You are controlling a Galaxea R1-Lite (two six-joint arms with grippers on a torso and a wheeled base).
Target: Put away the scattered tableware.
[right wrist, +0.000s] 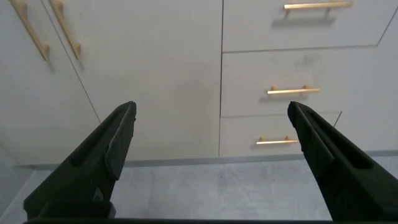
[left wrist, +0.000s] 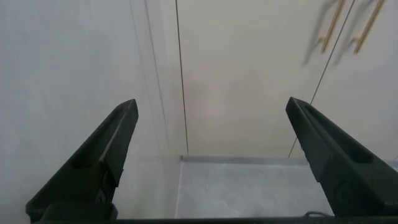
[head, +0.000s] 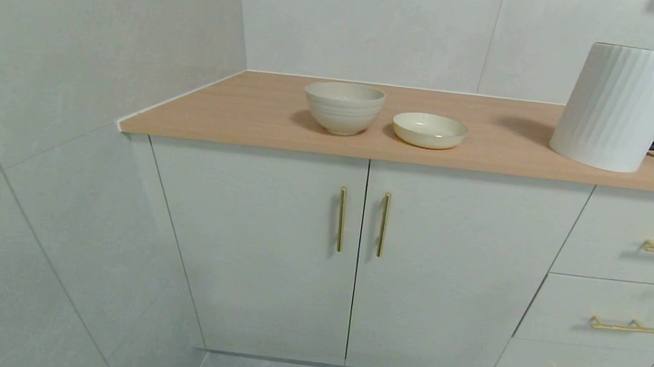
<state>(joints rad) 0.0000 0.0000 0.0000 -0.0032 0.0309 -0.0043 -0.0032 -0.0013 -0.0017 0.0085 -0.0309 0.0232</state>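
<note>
Risking a knock on the way up: needing to raise both arms from low in front of the white cabinet doors [head: 268, 245], past the front edge of the light wooden countertop [head: 235, 114], and possibly catching that edge or the slim brass door handles [head: 340, 219]. Risking, too, a shove instead of a grasp on the deep ribbed cream bowl [head: 343, 107], which is sitting on the countertop near its front edge, just beside the shallow cream dish [head: 429, 130] and apparently not touching it. Nudging one likely meaning sliding the other, or tipping it off the front. Chancing a slip on the smooth curved walls if pinching only the lip. Staying well apart from the white ribbed cylinder [head: 621, 108] farther right.

Hanging low, pointing forward, about level, at the cabinet fronts:
- **Left gripper** [left wrist: 211, 109]: facing the door nearest the wall, fingers spread wide, holding nothing.
- **Right gripper** [right wrist: 211, 109]: facing the seam between door and white drawer fronts [right wrist: 298, 62], likewise gaping and empty.
</note>
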